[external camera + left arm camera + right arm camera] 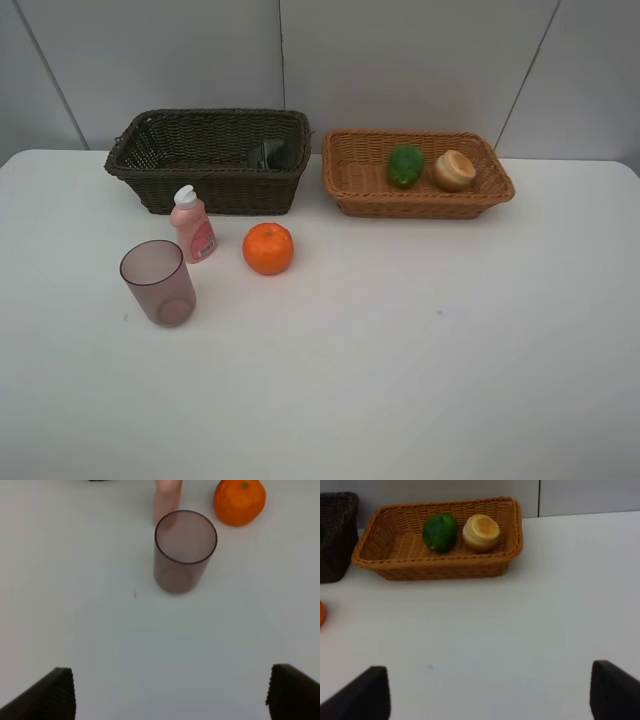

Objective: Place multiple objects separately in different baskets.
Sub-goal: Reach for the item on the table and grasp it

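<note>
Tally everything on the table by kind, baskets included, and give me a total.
Fruit: 2 (orange, lime)
Bread: 1 (bun)
Bottles: 2 (pink bottle, dark green bottle)
Cup: 1
Baskets: 2 (dark basket, tan basket)
Total: 8

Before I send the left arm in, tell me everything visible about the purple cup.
The purple cup is a translucent, smoky-purple tumbler, plastic by its look, plain-walled with no handle. It stands upright, mouth up and empty, on the white table, in front of the pink bottle, left of the orange. Only the table seems to touch it.
</note>
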Robot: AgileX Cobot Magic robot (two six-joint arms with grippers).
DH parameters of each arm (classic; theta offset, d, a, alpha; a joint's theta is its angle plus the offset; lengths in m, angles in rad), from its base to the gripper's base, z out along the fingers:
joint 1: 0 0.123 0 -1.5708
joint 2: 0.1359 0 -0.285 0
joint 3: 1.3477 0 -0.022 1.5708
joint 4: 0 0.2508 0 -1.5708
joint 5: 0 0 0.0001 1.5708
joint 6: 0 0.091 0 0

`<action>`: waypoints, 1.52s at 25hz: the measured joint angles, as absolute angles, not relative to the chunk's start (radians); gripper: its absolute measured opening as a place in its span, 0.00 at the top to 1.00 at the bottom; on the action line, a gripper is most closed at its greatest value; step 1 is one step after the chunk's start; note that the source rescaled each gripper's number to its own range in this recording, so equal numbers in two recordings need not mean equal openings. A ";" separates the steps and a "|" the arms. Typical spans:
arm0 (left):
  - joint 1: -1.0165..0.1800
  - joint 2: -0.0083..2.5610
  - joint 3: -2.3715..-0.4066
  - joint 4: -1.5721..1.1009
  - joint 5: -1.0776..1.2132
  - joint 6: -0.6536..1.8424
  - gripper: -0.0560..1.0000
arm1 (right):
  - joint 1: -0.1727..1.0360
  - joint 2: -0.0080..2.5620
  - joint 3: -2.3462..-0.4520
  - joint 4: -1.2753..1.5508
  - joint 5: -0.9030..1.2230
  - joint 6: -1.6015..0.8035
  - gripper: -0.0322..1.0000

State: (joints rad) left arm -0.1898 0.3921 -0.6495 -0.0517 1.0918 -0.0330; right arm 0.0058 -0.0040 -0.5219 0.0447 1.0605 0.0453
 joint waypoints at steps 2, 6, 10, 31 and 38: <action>-0.190 0.486 -0.715 -0.055 1.092 -0.024 0.01 | 0.006 -0.004 -0.522 0.045 1.061 0.045 0.17; -0.190 0.654 -0.804 -0.065 1.093 -0.017 0.01 | 0.006 -0.004 -0.522 0.045 1.061 0.045 0.17; -0.190 0.797 -0.858 -0.066 1.095 -0.015 0.01 | 0.006 -0.004 -0.522 0.045 1.061 0.045 0.17; -0.527 1.402 -1.095 -0.058 1.081 -0.015 0.01 | 0.006 -0.004 -0.522 0.045 1.061 0.045 0.17; -0.547 1.496 -1.096 -0.022 1.079 -0.028 0.01 | 0.006 -0.004 -0.522 0.045 1.061 0.045 0.17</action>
State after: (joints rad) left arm -0.5473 1.4960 -1.0963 -0.0218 1.0793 -0.0278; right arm 0.0058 -0.0040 -0.5219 0.0447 1.0605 0.0453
